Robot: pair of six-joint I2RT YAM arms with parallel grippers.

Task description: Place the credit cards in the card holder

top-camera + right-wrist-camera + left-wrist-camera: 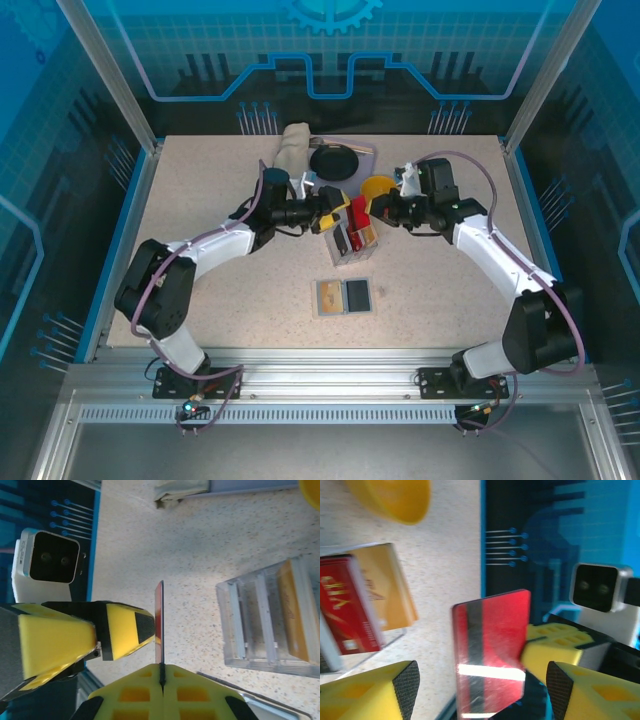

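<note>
Speckled counter (pixel 230 290), blue-edged. Clear compartmented box (pixel 356 256) at frame centre. Black round dish (pixel 334 162) upper centre, lying on a flat grey sheet (pixel 365 147). Yellow bowl (pixel 378 186) just lower right of the dish. Crumpled beige item (pixel 292 148) left of the dish, can't tell what it is. Blue patterned walls (pixel 100 60) around.

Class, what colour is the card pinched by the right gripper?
Red card, dark stripe; left wrist view.
</note>
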